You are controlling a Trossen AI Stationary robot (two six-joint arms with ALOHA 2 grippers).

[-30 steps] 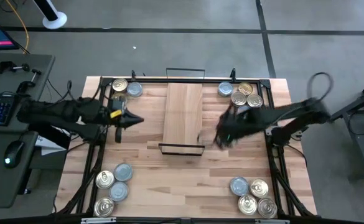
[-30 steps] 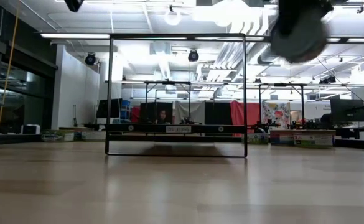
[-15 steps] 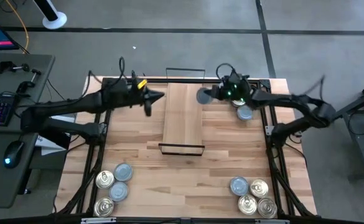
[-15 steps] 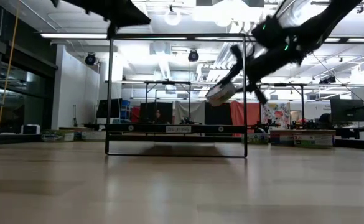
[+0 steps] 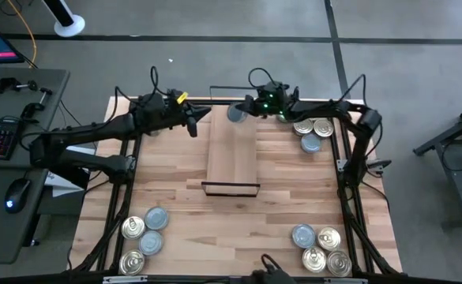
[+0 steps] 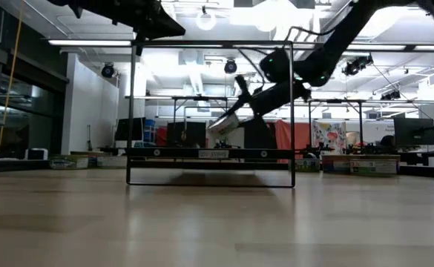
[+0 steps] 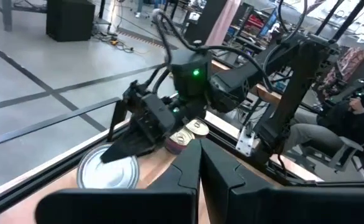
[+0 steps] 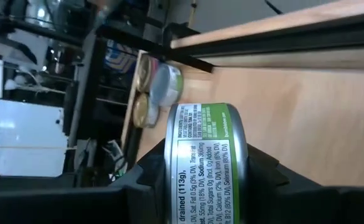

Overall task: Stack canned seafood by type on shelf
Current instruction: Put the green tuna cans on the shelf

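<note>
Near desk (image 5: 278,205) corners: two clusters of small round flat tins. Light-wood plank shelf (image 5: 232,150) mid-desk. Far end: right end effector (image 5: 245,111) pinching silver-topped, green-labelled tin (image 5: 236,113) above shelf; left end effector (image 5: 203,117) pressed together, beside shelf.

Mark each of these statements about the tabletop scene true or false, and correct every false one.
1. The right gripper holds a tin above the far end of the shelf. True.
2. Several tins already lie stacked on the shelf. False: the plank is bare; the only tin over it is the one in the gripper.
3. The left gripper is shut and holds nothing. True.
4. The left gripper rests on the near-left tins. False: it is up by the shelf's far-left corner, well away from them.
5. The held tin carries a green label. True: it shows in the right wrist view.
</note>
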